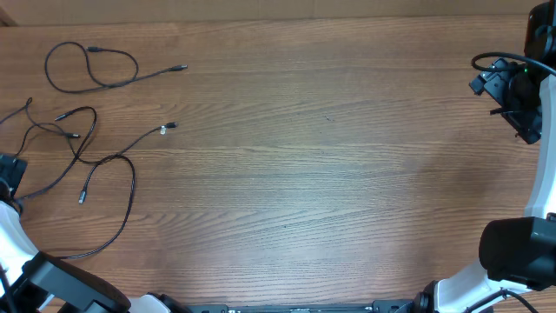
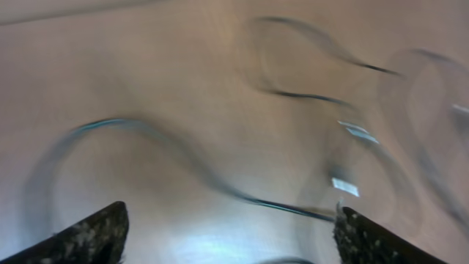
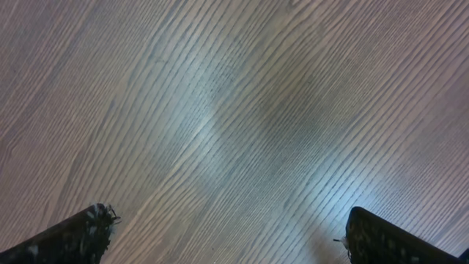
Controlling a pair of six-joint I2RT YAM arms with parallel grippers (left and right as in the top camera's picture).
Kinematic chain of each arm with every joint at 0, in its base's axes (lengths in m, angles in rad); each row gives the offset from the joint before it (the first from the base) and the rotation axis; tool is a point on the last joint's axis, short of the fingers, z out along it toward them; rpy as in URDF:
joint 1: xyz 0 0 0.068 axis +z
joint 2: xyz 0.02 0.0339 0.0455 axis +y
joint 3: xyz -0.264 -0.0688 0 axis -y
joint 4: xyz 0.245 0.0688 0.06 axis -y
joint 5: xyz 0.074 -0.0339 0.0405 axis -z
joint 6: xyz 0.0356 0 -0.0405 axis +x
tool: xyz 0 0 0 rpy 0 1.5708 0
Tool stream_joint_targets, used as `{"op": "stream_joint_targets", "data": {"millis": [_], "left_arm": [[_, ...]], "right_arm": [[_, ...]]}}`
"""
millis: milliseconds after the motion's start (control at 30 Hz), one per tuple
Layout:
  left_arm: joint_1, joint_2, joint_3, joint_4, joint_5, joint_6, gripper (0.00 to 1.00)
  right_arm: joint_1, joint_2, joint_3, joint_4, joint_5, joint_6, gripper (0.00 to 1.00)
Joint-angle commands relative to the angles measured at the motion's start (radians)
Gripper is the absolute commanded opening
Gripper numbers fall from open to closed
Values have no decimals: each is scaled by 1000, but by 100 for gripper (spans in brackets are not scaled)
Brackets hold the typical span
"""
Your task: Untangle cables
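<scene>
Overhead: thin black metal-tipped cables (image 1: 74, 136) lie far left on brown wooden tabletop (image 1: 330, 174), w/ strands crossing. Left claw (image 2: 227, 238), right claw (image 3: 227, 238) both released, empty. Risk: strand by left fingertip snags, re-tangles.

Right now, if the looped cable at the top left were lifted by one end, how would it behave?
Probably floppy: the looped cable lies in loose curves, so it would likely drape rather than hold shape. Likely light, being so thin; its plug might drag across the wooden table. A push would probably deform the loop.
</scene>
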Motion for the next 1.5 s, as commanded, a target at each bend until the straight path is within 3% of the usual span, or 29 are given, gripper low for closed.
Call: {"op": "stream_joint_targets", "data": {"millis": [0, 133, 300, 500, 733, 833, 867, 1000, 1267, 1367, 1467], "left_arm": [[-47, 12, 13, 58, 408, 155, 87], [-161, 39, 13, 80, 367, 266, 86], [-330, 152, 13, 74, 173, 442, 83], [-399, 267, 14, 127, -2, 470, 89], [-397, 288, 14, 229, -61, 590, 89], [-397, 293, 14, 253, -13, 668, 89], [-397, 304, 14, 253, 4, 684, 93], [-394, 357, 14, 266, 63, 681, 94], [-382, 425, 14, 301, 21, 678, 64], [-369, 413, 19, 315, 25, 650, 36], [-361, 383, 22, 340, 25, 587, 14]], "right_arm": [[-1, -2, -4, 1, -1, -4, 100], [-1, -2, -4, 2, -1, -4, 100], [-1, -2, -4, 2, -1, -4, 100], [-1, -2, -4, 1, -1, -4, 100], [-1, -2, -4, 1, -1, -4, 100], [-1, -2, -4, 1, -1, -4, 100], [-1, -2, -4, 1, -1, -4, 100], [-1, -2, -4, 2, -1, -4, 100], [-1, -2, -4, 1, -1, -4, 100], [-1, -2, -4, 1, -1, -4, 100], [-1, -2, -4, 2, -1, -4, 100]]}}
